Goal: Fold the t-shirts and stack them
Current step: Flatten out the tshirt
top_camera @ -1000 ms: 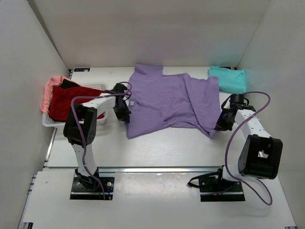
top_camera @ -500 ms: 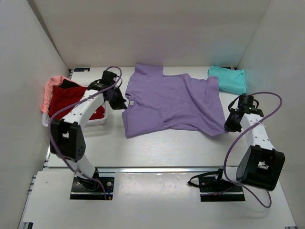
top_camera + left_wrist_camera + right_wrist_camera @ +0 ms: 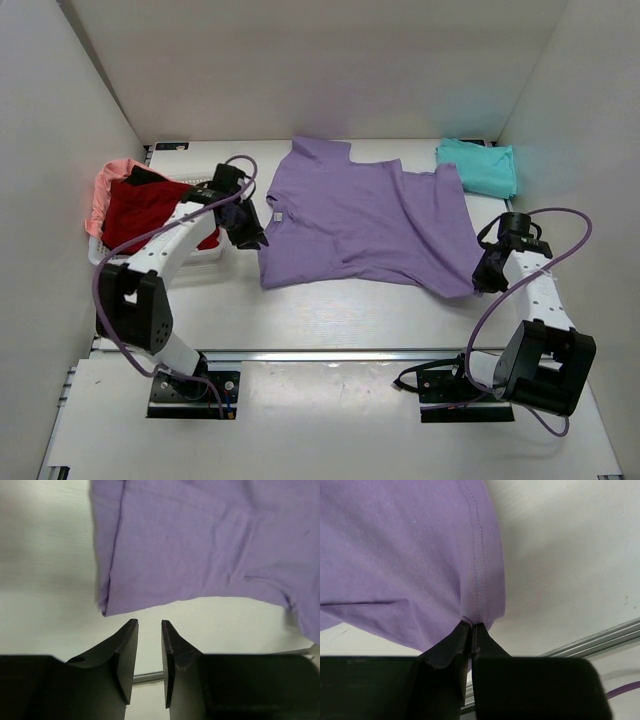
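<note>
Purple shirt (image 3: 360, 215) shifted nearer; right fingers (image 3: 445, 650) pinch its hem.

The lavender t-shirt (image 3: 360, 220) is soft, matt, finely knit cloth with a stitched hem. The table (image 3: 330, 310) looks smooth, white and faintly grained. The left gripper (image 3: 149, 625) and right gripper (image 3: 471, 626) are matt black plastic.

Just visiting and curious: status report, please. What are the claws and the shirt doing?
Right claw shut on purple shirt hem. Left claw open, empty, just off shirt's edge. Shirt spread out, unfolded. Teal shirt far right, beside the hem.
</note>
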